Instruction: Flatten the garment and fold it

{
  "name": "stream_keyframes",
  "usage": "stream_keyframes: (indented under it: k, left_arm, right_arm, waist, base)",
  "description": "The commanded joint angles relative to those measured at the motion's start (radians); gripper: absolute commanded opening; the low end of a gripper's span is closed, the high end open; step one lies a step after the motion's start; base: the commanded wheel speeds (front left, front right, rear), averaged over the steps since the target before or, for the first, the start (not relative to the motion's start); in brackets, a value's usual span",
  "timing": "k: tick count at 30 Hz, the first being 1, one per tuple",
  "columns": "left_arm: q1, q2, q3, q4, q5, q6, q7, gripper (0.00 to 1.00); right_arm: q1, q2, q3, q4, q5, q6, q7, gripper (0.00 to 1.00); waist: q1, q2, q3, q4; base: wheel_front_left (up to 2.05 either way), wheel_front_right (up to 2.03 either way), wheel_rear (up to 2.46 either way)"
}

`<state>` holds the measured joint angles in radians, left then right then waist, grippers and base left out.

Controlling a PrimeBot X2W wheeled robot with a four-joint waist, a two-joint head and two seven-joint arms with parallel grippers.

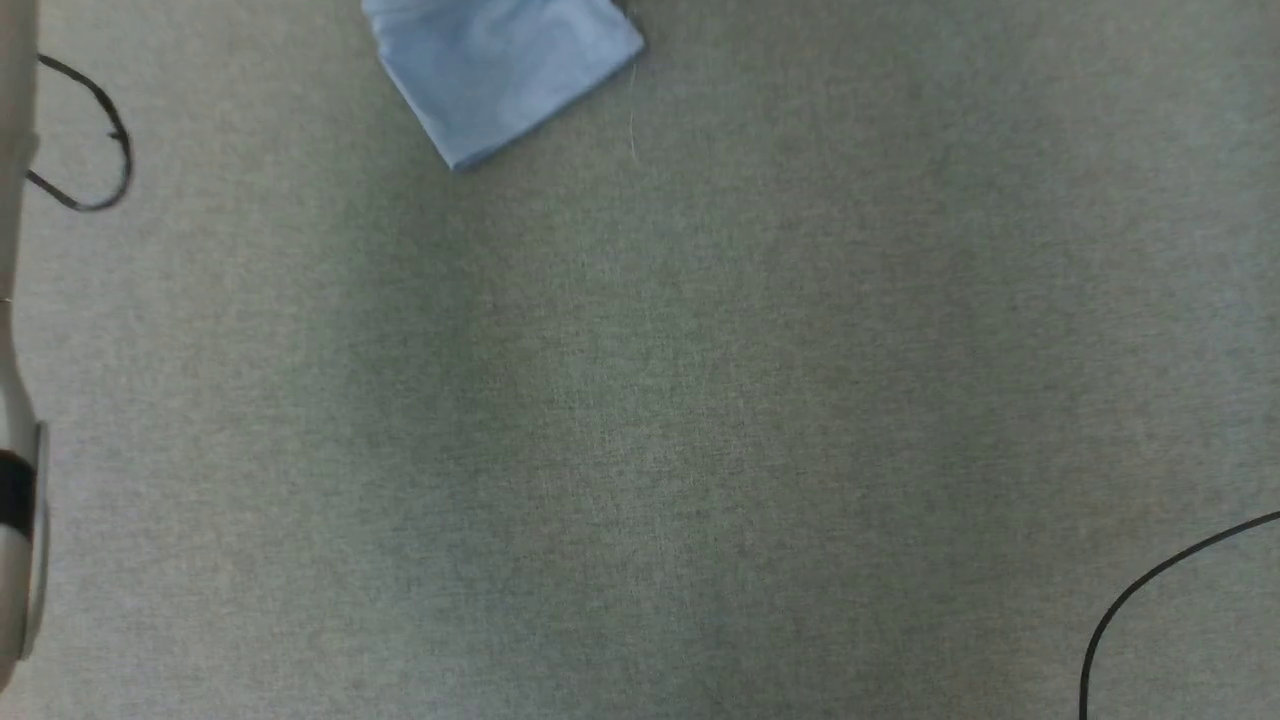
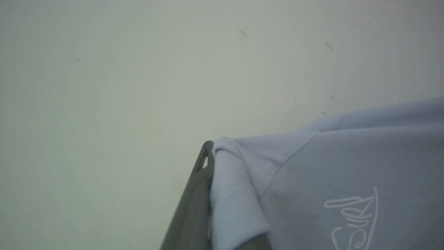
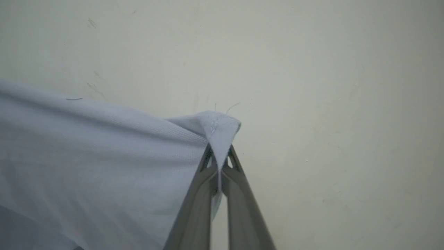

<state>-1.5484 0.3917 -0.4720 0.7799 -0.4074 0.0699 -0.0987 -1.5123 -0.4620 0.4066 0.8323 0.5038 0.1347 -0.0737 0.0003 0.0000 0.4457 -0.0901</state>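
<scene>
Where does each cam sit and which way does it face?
Head view: on the head, facing down at the grey surface; garment at top edge, pale forearm at left edge.
Left wrist view: on the left wrist, facing along the left fingers, shut on the garment near its logo.
Right wrist view: on the right wrist, facing along the right fingers, shut on a garment corner.
Shared: all three show the garment.

Between our right jaws we see the garment [image 3: 104, 156]: soft, matt, finely textured knit cloth. Our fingers [image 3: 194, 215] look like smooth, matt grey plastic.
</scene>
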Motion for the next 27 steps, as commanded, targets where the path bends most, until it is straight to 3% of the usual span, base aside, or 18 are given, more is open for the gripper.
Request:
stream_keyframes:
  k: [1, 9, 14, 19, 27]
  left_arm:
    - [-0.011, 0.009, 0.006, 0.037, 0.003, -0.002, -0.013, 0.00]
    - [0.050, -0.037, 0.028, 0.185, -0.053, -0.024, -0.088, 0.00]
    - [0.144, -0.064, 0.054, 0.250, -0.104, -0.054, -0.128, 0.00]
    - [0.297, -0.082, 0.084, 0.261, -0.154, -0.088, -0.152, 0.00]
    - [0.640, -0.057, 0.123, 0.151, -0.198, -0.075, -0.162, 0.00]
  right_arm:
    - [-0.005, -0.004, 0.006, 0.029, 0.008, -0.004, -0.009, 0.00]
    - [0.045, 0.061, 0.101, 0.109, 0.084, -0.004, -0.042, 0.00]
    - [0.137, 0.076, 0.178, 0.119, 0.151, -0.004, -0.066, 0.00]
    - [0.297, 0.050, 0.261, 0.062, 0.226, -0.004, -0.092, 0.00]
    - [0.594, -0.022, 0.337, -0.084, 0.309, -0.004, -0.096, 0.00]
  waist:
    - [-0.0003, 0.0000, 0.054, 0.001]
    - [-0.0003, 0.0000, 0.097, 0.004]
    - [-0.0003, 0.0000, 0.059, 0.011]
    - [-0.0003, 0.0000, -0.020, 0.027]
    - [-0.0003, 0.0000, -0.167, 0.029]
  base:
    - [0.00, 0.00, 0.00]
    - [0.00, 0.00, 0.00]
    - [0.00, 0.00, 0.00]
    - [0.00, 0.00, 0.00]
    - [0.00, 0.00, 0.00]
